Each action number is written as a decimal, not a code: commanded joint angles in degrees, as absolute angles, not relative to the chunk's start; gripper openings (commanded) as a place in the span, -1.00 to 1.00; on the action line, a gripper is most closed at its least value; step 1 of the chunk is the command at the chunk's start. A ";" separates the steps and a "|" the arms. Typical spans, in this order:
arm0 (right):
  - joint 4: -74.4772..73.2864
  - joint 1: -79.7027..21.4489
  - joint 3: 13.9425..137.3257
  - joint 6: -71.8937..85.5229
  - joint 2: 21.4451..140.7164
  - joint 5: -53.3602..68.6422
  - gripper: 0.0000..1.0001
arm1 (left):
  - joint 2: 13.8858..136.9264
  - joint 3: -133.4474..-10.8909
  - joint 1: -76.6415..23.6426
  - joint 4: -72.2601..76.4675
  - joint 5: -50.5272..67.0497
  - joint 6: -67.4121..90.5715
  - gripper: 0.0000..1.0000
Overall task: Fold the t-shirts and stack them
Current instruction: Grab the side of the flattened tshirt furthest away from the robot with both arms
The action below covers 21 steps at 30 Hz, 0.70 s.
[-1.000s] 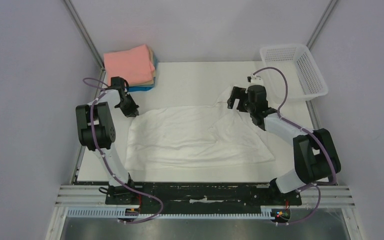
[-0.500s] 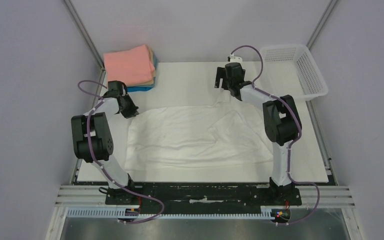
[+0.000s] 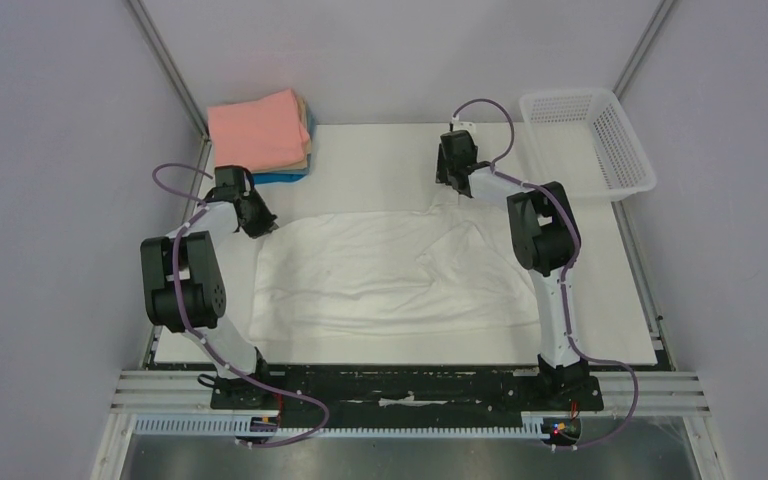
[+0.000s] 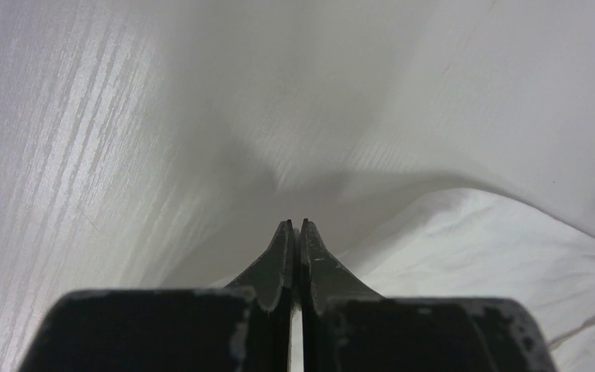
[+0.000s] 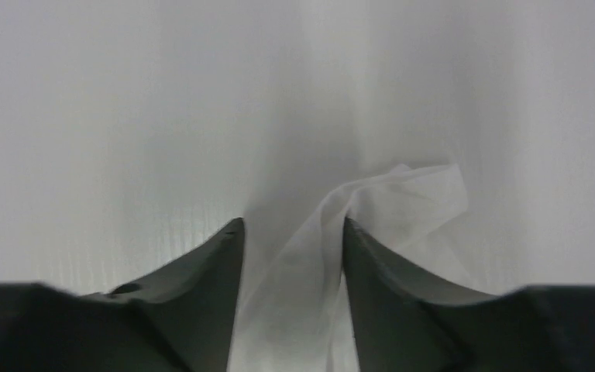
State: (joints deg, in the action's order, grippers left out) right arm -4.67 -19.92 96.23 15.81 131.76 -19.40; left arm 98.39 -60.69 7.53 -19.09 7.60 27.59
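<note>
- white t-shirt [image 3: 390, 275]: is lying spread open across the middle of the desk [image 3: 380, 150], its near hem close to the desk's near edge. A rumpled ridge is running through its right half, and no fold is showing yet.
- left end effector [image 4: 294, 225]: is sitting at the shirt's far-left corner with its jaws pressed together. In the wrist view the cloth is rising in a ridge to the tips, so it appears to be pinching a thin edge.
- right end effector [image 5: 293, 226]: is reaching to the shirt's far-right corner. Its jaws are standing moderately apart, astride a twisted tongue of white cloth, with no clamp showing yet.
- folded t-shirts [image 3: 260, 130]: are resting as a stack at the far-left corner of the desk, just beyond the left end effector. Salmon-pink is lying on top, with tan and blue edges showing beneath.
- basket [image 3: 565, 95]: white lattice, standing at the far-right corner, apart from the shirt.
- risk, right corner: only a narrow twist is lying between the jaws. Closing on so little could let it slip free on lifting, dropping that side.
- risk, both corners: with unequal holds, one corner could rise ahead of the other. That would skew the fold or drag the shirt, pressing the ridge in as a crease.
- risk, stack: the left arm is working close by, and a wide swing could nudge the pile.
</note>
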 commanded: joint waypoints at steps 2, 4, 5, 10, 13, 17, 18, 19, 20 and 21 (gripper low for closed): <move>-3.60 -20.12 98.33 16.05 131.72 -21.40 -0.24 | 95.37 -60.47 7.30 -16.70 7.64 28.97 -0.95; -4.22 -20.10 98.23 15.75 130.97 -22.09 -0.55 | 94.86 -60.14 7.38 -16.50 7.54 28.90 -0.95; -4.39 -20.12 97.70 16.00 130.18 -22.42 -0.70 | 94.60 -60.00 7.35 -16.45 7.32 28.83 -0.95; 1.74 -20.32 85.68 15.65 119.37 -23.60 -1.00 | 92.80 -58.52 7.38 -15.40 7.82 29.06 -0.95; 6.93 -20.47 74.82 14.30 109.71 -22.87 -1.00 | 90.56 -56.41 7.21 -13.86 8.27 29.50 -0.95; 7.39 -20.48 63.90 15.52 99.27 -21.08 -1.00 | 86.84 -53.71 7.11 -12.26 7.48 29.80 -0.96; 7.04 -20.49 61.17 16.33 96.69 -20.65 -1.00 | 85.99 -53.04 7.06 -12.08 7.41 29.86 -0.95; 6.49 -20.48 58.87 17.27 93.88 -20.45 -1.00 | 85.07 -52.43 7.05 -11.85 7.34 30.01 -0.96; 6.05 -20.52 56.09 18.22 91.50 -20.31 -1.00 | 84.05 -51.52 7.04 -11.34 7.36 30.25 -0.95; 5.70 -20.56 53.53 19.06 88.56 -19.95 -1.00 | 82.80 -50.67 7.03 -11.00 7.39 30.41 -0.95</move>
